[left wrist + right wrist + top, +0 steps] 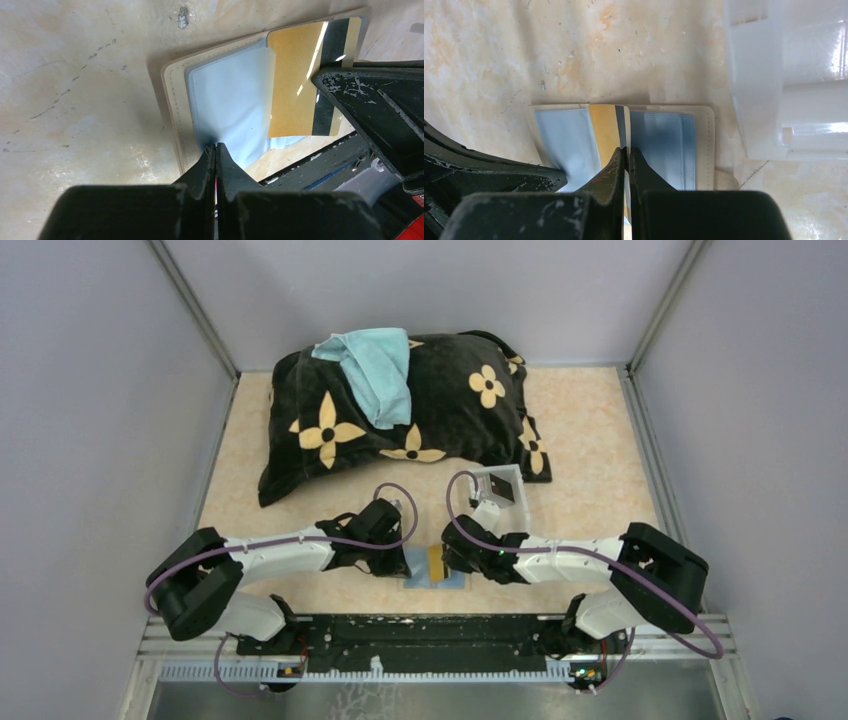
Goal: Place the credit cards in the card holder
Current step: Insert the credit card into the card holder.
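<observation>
The tan card holder (419, 569) lies open on the table between my two grippers, its clear plastic sleeves facing up. It also shows in the left wrist view (172, 95) and the right wrist view (705, 145). My left gripper (398, 562) (216, 146) is shut, its tips pinching the near edge of a clear sleeve. My right gripper (452, 558) (627, 149) is shut on a gold-yellow credit card (605, 131) with a black stripe. The card (292, 85) is over the middle of the holder. A dark card (503, 490) lies in the white tray.
The white plastic tray (494, 480) (794, 75) stands just beyond and right of the holder. A black pillow with yellow flowers (450, 410) and a light blue cloth (375, 365) on it fills the back of the table. Grey walls close in both sides.
</observation>
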{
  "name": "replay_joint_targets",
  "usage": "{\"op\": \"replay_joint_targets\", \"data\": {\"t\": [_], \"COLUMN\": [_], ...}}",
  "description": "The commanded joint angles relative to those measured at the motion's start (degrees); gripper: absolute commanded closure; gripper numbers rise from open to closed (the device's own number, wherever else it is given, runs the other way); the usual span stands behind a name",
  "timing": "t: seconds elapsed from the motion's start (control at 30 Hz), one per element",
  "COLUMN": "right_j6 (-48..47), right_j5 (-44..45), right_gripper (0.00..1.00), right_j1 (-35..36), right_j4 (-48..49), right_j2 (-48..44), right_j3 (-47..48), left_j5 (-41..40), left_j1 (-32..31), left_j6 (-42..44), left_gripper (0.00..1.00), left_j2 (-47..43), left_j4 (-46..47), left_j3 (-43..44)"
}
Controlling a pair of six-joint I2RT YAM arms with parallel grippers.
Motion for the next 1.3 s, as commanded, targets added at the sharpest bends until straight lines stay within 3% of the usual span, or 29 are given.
{"op": "replay_joint_targets", "data": {"t": [0.0,0.5,0.87,1.27], "right_j6": [-1.04,-0.76,0.82,0.74], "right_j5": [-2.58,-6.04,-4.7,-4.32], "right_gripper": [1.0,1.0,1.0,1.0], "right_j1": [-0.19,0.0,3.96,4.47], "right_j4": [1.71,5.89,7.08,15.81], "right_j2": [2.71,1.32,-3.05,-1.93], "right_j3": [-2.72,-5.89,-9.74,-13.74], "left_j5": [-4.02,-5.19,-6.85,-8.94], "left_j1": [-0.93,-1.3,-1.43,-2.12], "left_j6": [1.33,1.71,0.88,-0.29], "left_gripper": [0.98,0.98,0.98,1.0], "left_j2": [5.48,6.08,7.18,7.67], "left_j4": [-8.6,-9.85,-11.79,-16.77], "left_j3": [-4.93,-4.31,-3.56,-1.96]}}
